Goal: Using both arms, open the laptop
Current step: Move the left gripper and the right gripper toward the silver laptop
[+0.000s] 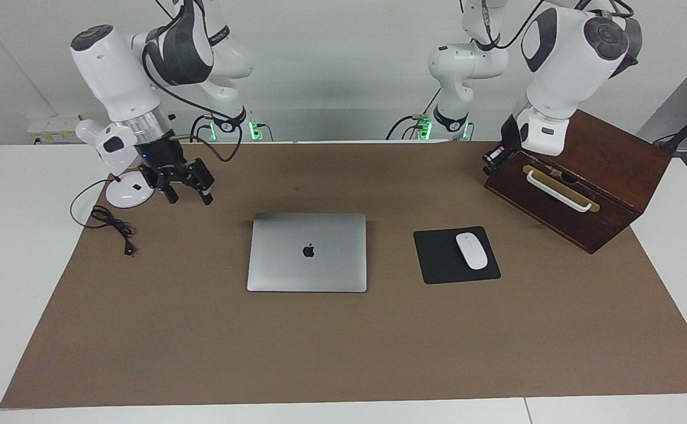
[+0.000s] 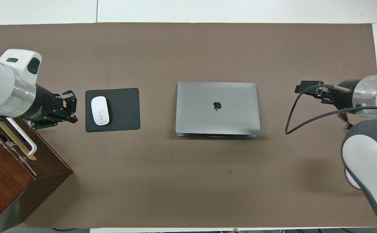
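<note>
Silver laptop (image 1: 307,252) shut, grippers both off it.

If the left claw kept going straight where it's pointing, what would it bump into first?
Probably the black mouse pad, or the white mouse on it. The left claw hangs in the air pointing toward it; its height is hard to judge.

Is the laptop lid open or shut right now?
Shut. The laptop lies flat on the mat with the logo side of its lid up; no keyboard or screen shows, and neither gripper touches it.
</note>
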Robot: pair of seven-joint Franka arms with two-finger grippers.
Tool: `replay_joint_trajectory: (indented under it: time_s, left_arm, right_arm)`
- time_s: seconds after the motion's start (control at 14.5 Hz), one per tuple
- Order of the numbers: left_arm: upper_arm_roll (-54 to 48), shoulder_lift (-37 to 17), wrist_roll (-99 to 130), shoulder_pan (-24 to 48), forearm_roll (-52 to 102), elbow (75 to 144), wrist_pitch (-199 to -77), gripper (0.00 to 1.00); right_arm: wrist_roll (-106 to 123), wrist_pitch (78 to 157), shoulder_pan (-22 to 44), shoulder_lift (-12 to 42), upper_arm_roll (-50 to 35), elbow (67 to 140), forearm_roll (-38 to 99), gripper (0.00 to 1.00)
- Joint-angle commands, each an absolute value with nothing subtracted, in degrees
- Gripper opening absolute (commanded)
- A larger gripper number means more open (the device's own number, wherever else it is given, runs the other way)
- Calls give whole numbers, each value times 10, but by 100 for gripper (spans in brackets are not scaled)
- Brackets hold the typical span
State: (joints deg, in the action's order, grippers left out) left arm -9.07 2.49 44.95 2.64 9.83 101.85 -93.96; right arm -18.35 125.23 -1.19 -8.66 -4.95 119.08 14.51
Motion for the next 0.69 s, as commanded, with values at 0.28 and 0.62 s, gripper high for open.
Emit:
replay_joint_trajectory:
  time_s: [0.28, 0.62]
  left_arm:
    - [-82, 112, 622, 33, 269, 1198, -1099, 0]
    - [-83, 127, 670, 31, 395, 1279, -1179, 0]
  right_arm:
    - [-290, 1366, 13, -95, -49, 1265, 236, 100]
    - [-394, 1430, 72, -78, -49, 1274, 271, 100]
